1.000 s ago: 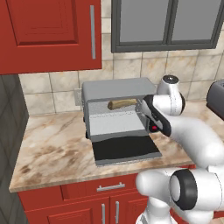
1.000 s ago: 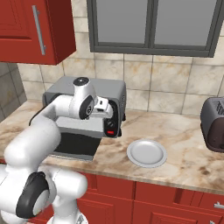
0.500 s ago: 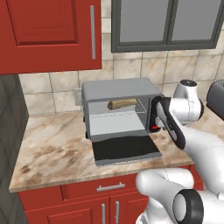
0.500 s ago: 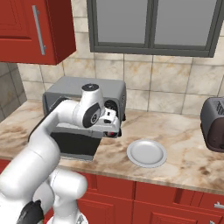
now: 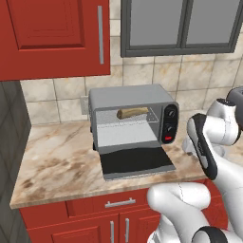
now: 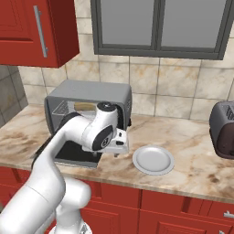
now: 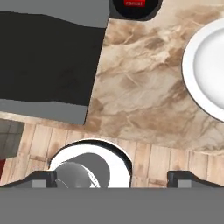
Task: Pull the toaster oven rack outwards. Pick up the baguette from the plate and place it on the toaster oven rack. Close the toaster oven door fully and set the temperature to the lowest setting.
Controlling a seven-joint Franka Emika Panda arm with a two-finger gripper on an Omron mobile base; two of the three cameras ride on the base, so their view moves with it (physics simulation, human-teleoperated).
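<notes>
The grey toaster oven (image 5: 130, 97) stands on the counter with its black glass door (image 5: 136, 160) folded down flat. The golden-brown baguette (image 5: 133, 112) lies on the wire rack (image 5: 142, 122) inside the cavity, also seen from the right as baguette (image 6: 84, 106). The pale plate (image 6: 153, 160) sits bare to the right of the door. My gripper (image 6: 119, 153) points down over the counter between the door (image 6: 75, 153) and the plate, open with nothing between its fingertips (image 7: 43, 178). The hand view has the door (image 7: 48, 61), the red button (image 7: 133, 3) and the plate's rim (image 7: 188, 65).
A dark rounded toaster (image 6: 224, 130) stands at the far right of the marble counter (image 5: 57, 161). Red wall cabinets (image 5: 52, 33) and a grey-framed glass cabinet (image 5: 180, 23) hang above. The counter's front edge runs just below my hand.
My hand has swung away from the oven's control strip, rightward and toward the counter's front edge, and now faces down. The baguette, door and plate have not moved.
</notes>
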